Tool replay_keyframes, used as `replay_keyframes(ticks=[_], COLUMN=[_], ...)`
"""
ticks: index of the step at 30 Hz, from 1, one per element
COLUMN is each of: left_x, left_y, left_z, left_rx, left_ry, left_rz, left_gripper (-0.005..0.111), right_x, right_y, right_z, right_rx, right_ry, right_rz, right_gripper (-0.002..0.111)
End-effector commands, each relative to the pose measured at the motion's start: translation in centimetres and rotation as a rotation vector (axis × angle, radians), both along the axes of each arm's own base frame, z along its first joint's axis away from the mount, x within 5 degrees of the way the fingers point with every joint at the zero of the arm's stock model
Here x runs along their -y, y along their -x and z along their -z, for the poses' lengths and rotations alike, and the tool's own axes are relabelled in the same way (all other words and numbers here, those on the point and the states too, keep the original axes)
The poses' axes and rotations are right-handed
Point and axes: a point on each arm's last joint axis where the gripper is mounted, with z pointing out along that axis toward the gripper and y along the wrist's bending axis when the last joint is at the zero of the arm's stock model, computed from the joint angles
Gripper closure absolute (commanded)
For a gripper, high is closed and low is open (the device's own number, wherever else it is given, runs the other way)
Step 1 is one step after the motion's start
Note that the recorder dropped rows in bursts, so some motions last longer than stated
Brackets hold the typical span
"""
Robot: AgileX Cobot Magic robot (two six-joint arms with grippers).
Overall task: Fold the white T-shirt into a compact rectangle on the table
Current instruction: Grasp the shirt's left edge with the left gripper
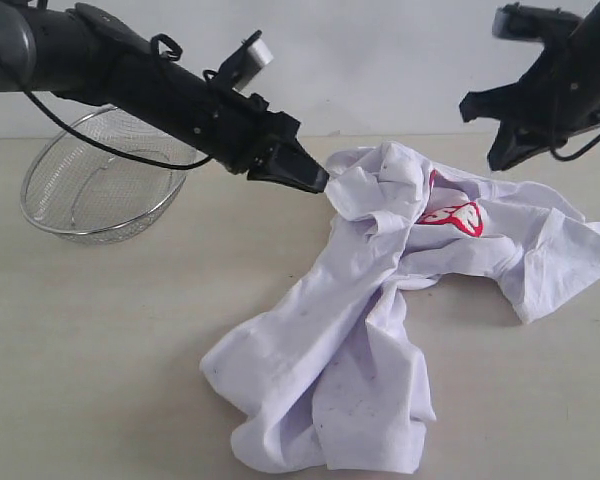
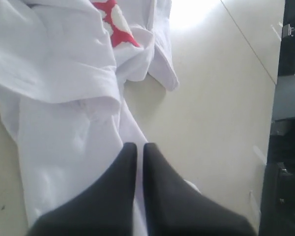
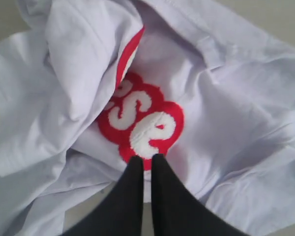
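Left fingers (image 2: 113, 196): pressed together, tips in the air above white T-shirt (image 1: 350, 350); pinch on cloth not discernible.
Right fingers (image 3: 130, 196): clenched on nothing, raised over red lettering (image 1: 458, 215).
Shirt position: crumpled mid-surface (image 1: 100, 350) — lettering side up, right of wire basket (image 1: 90, 190).

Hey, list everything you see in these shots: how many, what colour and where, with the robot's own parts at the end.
white T-shirt: one, white with red lettering, crumpled on the table, centre to right.
wire-mesh basket: one, silver, on the table at far left, apart from the shirt.
table: one, pale beige, under everything.
wall: one, white, behind the table.
left claw: one, black, shut, apparently empty, raised over the shirt.
right claw: one, black, shut, empty, raised over the red lettering.
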Motion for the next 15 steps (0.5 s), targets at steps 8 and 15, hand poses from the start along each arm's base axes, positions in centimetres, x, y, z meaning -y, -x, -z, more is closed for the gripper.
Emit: replay_keyframes(ticks=[8,15], left_x=[-0.4,-0.2], left_y=[-3.0,-6.6], left_z=[3.8,6.7], left_rx=[0.064,-0.024], left_ry=[-0.131,0.006], left_rz=[-0.255,-0.445], left_gripper=[0.070,0.053], right_x=[-1.6,-1.6], right_y=[-1.2,-2.0], right_z=[8.2,9.8], right_rx=[-0.156,-0.126], right_ry=[-0.014,-0.017], right_rz=[-0.035,-0.027], right_gripper=[0.109,0.109])
